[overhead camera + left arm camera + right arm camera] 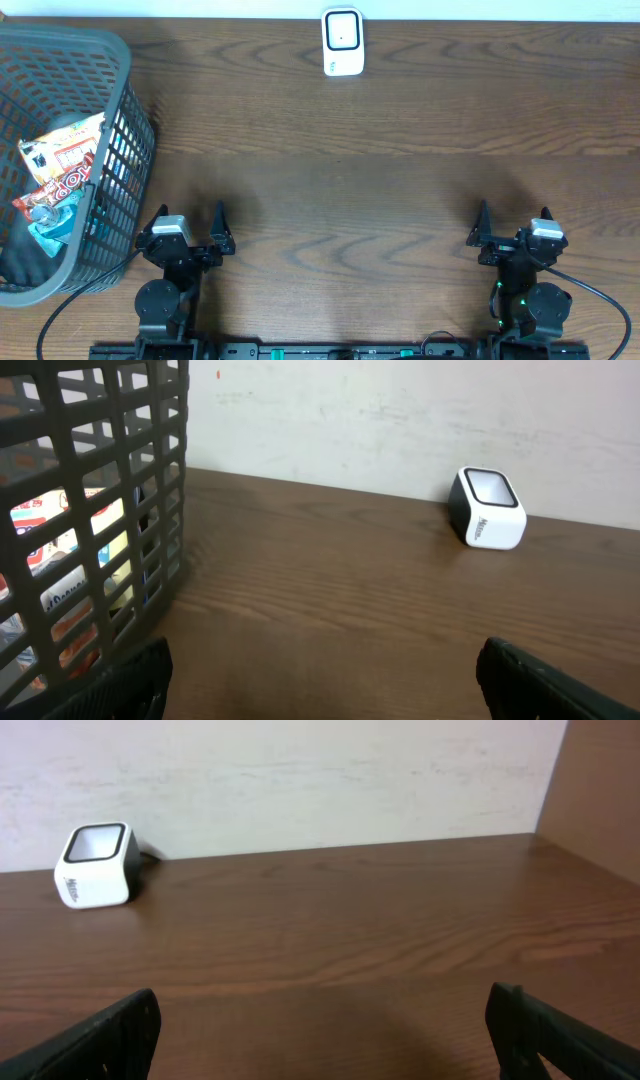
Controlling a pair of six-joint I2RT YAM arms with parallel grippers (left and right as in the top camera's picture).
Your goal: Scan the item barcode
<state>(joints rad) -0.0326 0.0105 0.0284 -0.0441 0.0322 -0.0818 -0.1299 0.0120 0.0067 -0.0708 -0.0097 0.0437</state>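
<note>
Left gripper [190,212] seen at 7 o'clock of dark brown wooden table [350,160], jaws spread fully wide, nothing held. Right gripper [514,212] placed at 5 o'clock, jaws likewise spread wide, nothing held. Colourful snack packets [62,160] piled inside grey plastic lattice basket [125,70] at 9 o'clock, just beside left gripper. Small white box-shaped barcode scanner [342,42] set upright at 12 o'clock, against far edge, well apart from both grippers.

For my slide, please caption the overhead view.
Open left gripper and right gripper at rest; snack packets in grey basket; white scanner at far edge.
</note>
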